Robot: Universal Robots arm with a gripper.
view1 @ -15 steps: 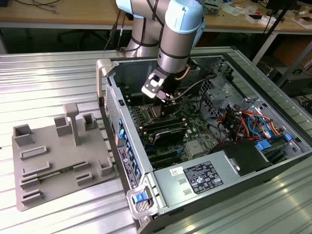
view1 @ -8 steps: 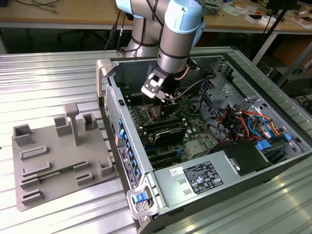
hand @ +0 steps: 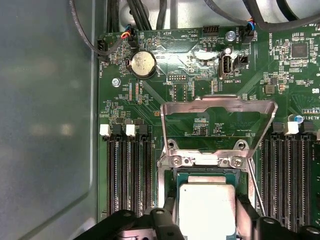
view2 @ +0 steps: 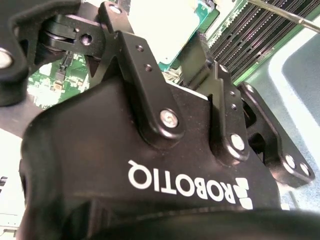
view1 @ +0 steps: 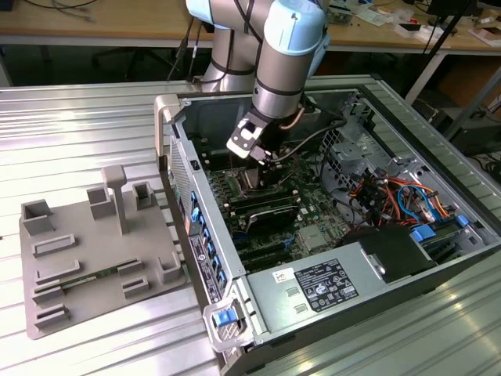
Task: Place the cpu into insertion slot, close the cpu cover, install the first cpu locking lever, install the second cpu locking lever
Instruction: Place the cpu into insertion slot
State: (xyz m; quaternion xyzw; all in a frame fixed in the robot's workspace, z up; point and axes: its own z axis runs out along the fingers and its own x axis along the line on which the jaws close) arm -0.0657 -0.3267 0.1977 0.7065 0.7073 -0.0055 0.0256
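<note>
The gripper's open fingers straddle the cpu (hand: pixel 207 202) down at the insertion slot (hand: pixel 206 173) — the cpu cover (hand: pixel 218 104) stands raised, so step 1 of 4 looks unfinished.

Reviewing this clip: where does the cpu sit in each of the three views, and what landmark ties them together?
First wrist view: the cpu, a pale square by the hinge of the open cpu cover.
Exterior view: hidden under the gripper, mid-board inside the case.
Second wrist view: the pale square behind the gripper's black body.
Shared landmark: the long black memory slots beside it.
</note>
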